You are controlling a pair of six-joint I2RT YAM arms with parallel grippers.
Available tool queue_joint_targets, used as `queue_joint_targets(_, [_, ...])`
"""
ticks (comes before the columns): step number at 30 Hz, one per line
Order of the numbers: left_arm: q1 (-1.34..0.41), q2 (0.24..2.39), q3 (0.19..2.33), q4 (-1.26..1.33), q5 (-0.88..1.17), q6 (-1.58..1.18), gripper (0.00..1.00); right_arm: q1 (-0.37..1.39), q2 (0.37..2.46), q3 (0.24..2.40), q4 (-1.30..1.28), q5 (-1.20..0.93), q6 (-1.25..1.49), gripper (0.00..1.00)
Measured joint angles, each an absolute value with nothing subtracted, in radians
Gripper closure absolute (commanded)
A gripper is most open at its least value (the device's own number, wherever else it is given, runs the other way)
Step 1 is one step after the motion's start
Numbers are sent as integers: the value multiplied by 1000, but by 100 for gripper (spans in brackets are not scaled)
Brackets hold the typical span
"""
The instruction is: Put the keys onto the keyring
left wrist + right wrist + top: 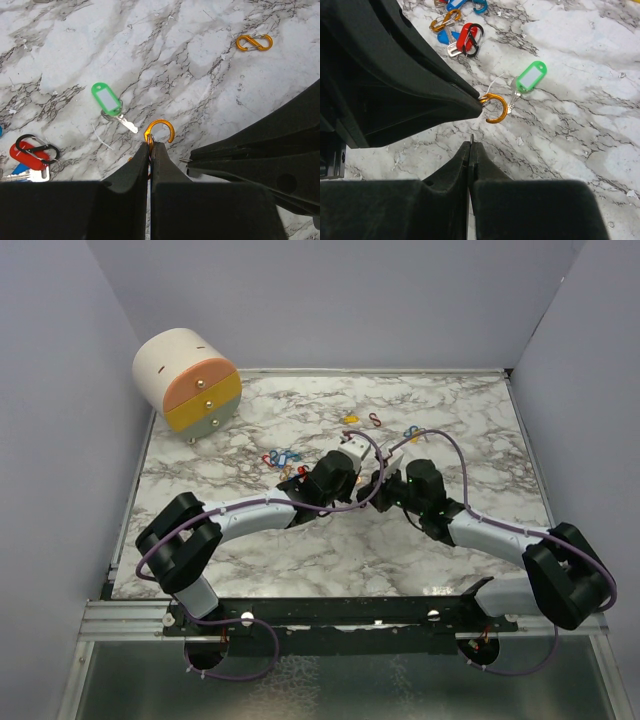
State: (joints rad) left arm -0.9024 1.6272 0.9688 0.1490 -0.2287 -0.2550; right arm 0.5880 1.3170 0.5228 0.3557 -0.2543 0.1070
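Observation:
My left gripper (150, 145) is shut on the keyring (161, 131), an orange S-shaped clip whose open hook sticks out past the fingertips. My right gripper (471, 145) is shut on a thin metal piece (471, 136); only its edge shows between the pads. That tip sits just below the orange hook (498, 111), a small gap apart. A green key tag (531, 76) with a silver key lies on the marble beyond the hook. A red key tag (27, 151) with a black clip lies to the left. In the top view both grippers meet mid-table (375, 478).
A round drawer unit (188, 380) stands at the back left corner. More clips and tags lie scattered: an orange clip (254, 42), a yellow piece (350, 420), a red clip (376, 419), blue ones (411, 432) and a cluster (281, 457). Grey walls enclose the marble table (300, 560).

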Motion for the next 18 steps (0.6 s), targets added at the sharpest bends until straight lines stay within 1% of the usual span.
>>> queue_joint_targets(18, [-892, 1606, 966, 147, -210, -252, 100, 596, 1334, 527, 342, -248, 106, 99])
